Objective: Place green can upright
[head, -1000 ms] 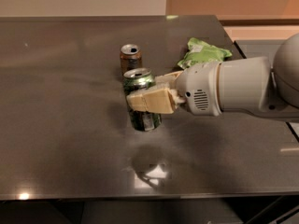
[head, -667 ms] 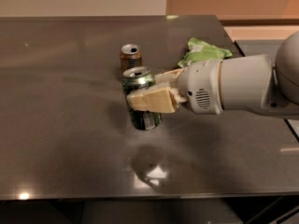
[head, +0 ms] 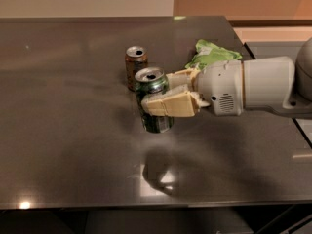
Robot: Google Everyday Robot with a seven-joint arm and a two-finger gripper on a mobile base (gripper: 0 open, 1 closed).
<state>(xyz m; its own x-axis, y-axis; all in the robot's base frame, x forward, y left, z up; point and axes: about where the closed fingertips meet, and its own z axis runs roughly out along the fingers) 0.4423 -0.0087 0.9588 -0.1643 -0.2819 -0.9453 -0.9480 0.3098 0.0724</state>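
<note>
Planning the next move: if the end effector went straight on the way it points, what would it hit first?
The end effector grips the green can; past it, the way across the table looks free. The brown can seems to sit off that line, though depth is unclear.

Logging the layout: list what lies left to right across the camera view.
brown-orange can → green can, clamped in the gripper, which reaches in from the right → light green snack bag
</note>
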